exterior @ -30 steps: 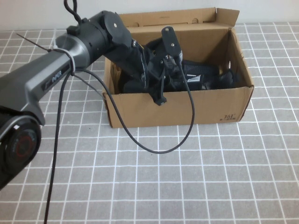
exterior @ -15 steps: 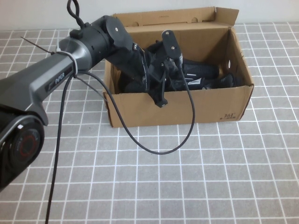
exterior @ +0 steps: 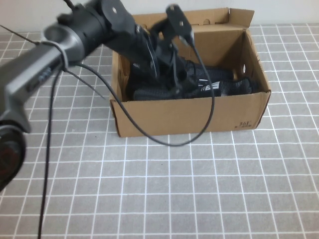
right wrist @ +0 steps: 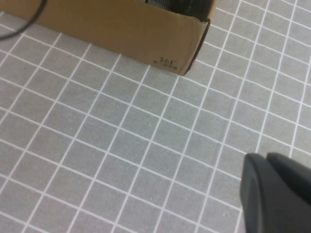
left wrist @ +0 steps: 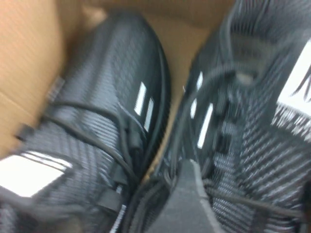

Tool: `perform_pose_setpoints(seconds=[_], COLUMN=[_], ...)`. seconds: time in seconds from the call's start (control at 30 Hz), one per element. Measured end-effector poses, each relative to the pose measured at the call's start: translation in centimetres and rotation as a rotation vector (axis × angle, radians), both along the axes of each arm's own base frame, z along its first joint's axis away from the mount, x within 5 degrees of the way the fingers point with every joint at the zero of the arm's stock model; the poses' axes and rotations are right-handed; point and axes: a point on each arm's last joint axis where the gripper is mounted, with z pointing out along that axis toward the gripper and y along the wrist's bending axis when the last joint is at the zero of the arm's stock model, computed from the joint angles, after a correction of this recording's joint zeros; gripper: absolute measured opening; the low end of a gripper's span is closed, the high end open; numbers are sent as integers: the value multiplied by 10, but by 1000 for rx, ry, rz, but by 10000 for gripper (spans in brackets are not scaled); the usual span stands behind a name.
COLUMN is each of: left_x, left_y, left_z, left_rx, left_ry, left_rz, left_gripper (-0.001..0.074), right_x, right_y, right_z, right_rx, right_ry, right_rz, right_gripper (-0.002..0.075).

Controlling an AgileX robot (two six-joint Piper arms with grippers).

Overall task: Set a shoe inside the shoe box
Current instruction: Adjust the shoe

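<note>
Table point(exterior: 209, 199): grey tiled surface; the shoe box stands toward twelve o'clock on it.
Shoe box point(exterior: 189, 117): brown cardboard, lid flap standing open at the far side, small black print at its near corner toward four o'clock.
Left arm: reaches in from nine o'clock and angles down over the open box, its black cable looping over the front wall.
Shoe point(left wrist: 252, 121): black mesh, white dashes and white tongue label, lying inside the box just beside its black mate point(left wrist: 97, 121); the two lie side by side, with a strip of cardboard floor showing between the toes.
Left tool point(exterior: 172, 74): inside the box mouth, over the shoes. One dark finger shows close above the laces in the wrist view; the jaws are spread.
Right tool point(right wrist: 274, 194): parked high over bare tiles at about five o'clock of the box, well apart from it, fingers closed on nothing.
Step in hand: judged to be the release, the shoe already resting on the box floor.
Next move: calls for lifting the left tool straight up clear of laces and box walls, without dragging the shoe.
</note>
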Motion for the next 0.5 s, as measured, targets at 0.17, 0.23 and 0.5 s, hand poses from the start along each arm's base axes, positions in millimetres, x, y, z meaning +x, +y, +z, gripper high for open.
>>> perform_pose_setpoints(seconds=[0.17,0.23,0.5], left_x=[-15,-22,-62], left_y=[7,11,29], left_z=[46,65,137], left_rx=[-48,-72,-199], left_ry=[-77,-102,-124], left_rz=[23,38,137], left_gripper=[517,518,365], right_x=[0,0,-1], right_y=[0,0,2], right_z=[0,0,0], right_rx=[2,3,-3], right_ry=[1,2,6], right_rz=[1,1,34], right_gripper=[-16,-16,-16])
